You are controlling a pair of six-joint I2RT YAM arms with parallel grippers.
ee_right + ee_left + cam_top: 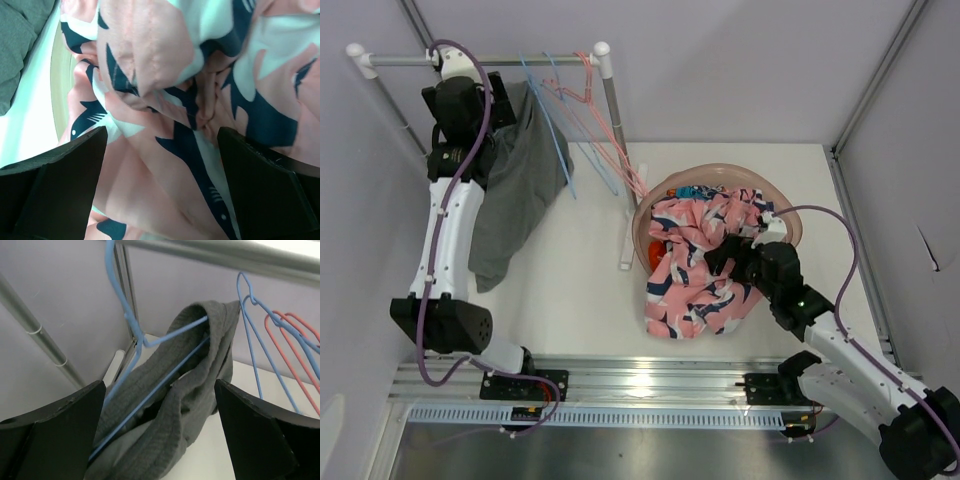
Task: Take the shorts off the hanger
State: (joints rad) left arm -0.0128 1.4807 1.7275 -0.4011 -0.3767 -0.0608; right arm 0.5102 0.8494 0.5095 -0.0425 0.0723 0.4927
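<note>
Grey shorts [520, 190] hang over a blue hanger [548, 110] on the white rail [470, 60] at the back left. In the left wrist view the shorts [175, 400] drape over the hanger's blue bar [165, 375]. My left gripper [490, 105] is open beside the waistband, its jaws [159, 425] wide on either side of the cloth without touching it. My right gripper [730, 250] is open just above pink shark-print cloth [695, 265] in the basket [642, 215]; the same cloth [165, 165] fills the right wrist view between the jaws [162, 175].
Empty blue and pink hangers [605, 140] hang at the rail's right end, also in the left wrist view [285, 340]. The rack's upright post [618, 160] stands between the shorts and the basket. The pink cloth spills over the basket's near rim onto the table.
</note>
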